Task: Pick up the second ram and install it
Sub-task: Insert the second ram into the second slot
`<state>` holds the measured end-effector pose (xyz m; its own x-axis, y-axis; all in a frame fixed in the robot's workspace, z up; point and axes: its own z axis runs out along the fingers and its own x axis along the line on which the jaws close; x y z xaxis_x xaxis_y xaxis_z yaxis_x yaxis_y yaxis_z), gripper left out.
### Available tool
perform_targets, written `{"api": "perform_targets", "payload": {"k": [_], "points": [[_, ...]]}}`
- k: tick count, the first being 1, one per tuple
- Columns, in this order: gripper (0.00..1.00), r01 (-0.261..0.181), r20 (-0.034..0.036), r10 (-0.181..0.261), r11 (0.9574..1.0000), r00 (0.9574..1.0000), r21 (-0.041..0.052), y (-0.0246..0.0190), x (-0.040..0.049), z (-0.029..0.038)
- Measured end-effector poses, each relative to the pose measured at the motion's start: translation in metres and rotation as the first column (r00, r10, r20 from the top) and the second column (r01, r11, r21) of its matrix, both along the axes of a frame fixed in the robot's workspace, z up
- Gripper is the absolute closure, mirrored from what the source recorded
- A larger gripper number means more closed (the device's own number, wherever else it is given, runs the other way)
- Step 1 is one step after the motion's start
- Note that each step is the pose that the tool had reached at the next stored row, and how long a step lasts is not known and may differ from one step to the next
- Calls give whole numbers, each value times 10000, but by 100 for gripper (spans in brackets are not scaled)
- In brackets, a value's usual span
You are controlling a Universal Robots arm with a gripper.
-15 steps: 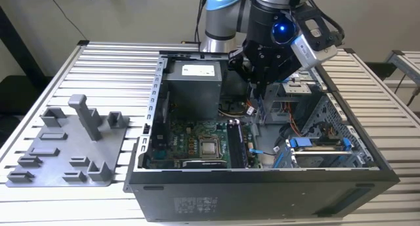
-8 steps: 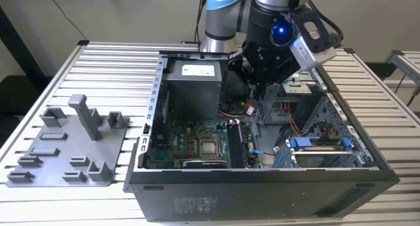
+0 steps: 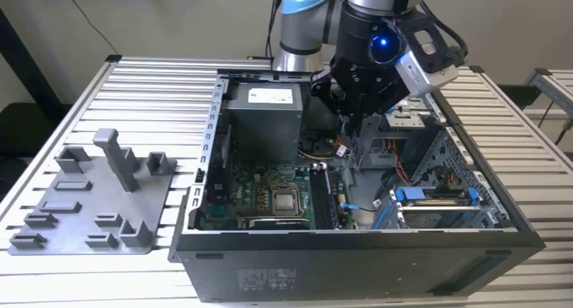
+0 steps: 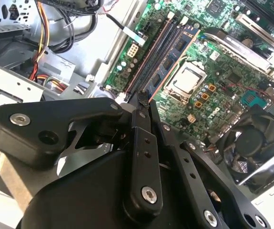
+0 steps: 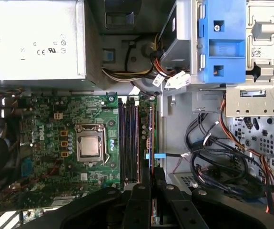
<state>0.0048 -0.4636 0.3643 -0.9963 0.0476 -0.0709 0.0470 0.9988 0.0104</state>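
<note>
My gripper (image 3: 356, 135) hangs inside the open computer case (image 3: 358, 268), over its middle. Its fingers are shut and I see a thin ram stick between them. In both wrist views the fingertips (image 4: 142, 98) sit just off one end of the memory slots (image 5: 128, 138). Long dark ram sticks (image 4: 167, 59) stand seated in those slots, beside the processor (image 5: 89, 147). Which stick is the second ram I cannot tell. In the exterior view the slots (image 3: 323, 195) lie below and in front of the gripper.
A grey fixture tray (image 3: 80, 211) with blocks and a tall post lies on the slatted table at the exterior view's left. Inside the case are the power supply (image 3: 264, 113), a cooling fan (image 4: 256, 143), a blue-fronted drive cage (image 3: 434, 197) and loose cables (image 5: 208, 148).
</note>
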Motion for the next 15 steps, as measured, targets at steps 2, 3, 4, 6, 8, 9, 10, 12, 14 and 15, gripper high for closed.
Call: {"api": "perform_targets", "payload": {"k": [2,3,4,6,8,9,10,12,14,15], "points": [[86,1,-37,-1,10000,10000,0,1,-1,-13],[86,1,-68,-1,10000,10000,-1,1,-2,-21],[86,2,-104,-2,10000,9999,0,1,-2,-29],[86,5,-200,-5,10000,9998,-1,1,-2,-42],[86,12,-305,-12,10000,9995,-2,1,-2,-56],[86,16,-339,-16,10000,9994,-2,1,-2,-61],[86,24,-345,-24,10000,9994,-4,1,-2,-62],[86,25,-345,-25,10000,9994,-2,1,-2,-64],[86,27,-345,-27,10000,9994,-2,1,-2,-64],[86,27,-345,-27,10000,9994,-2,1,-2,-66]]}}
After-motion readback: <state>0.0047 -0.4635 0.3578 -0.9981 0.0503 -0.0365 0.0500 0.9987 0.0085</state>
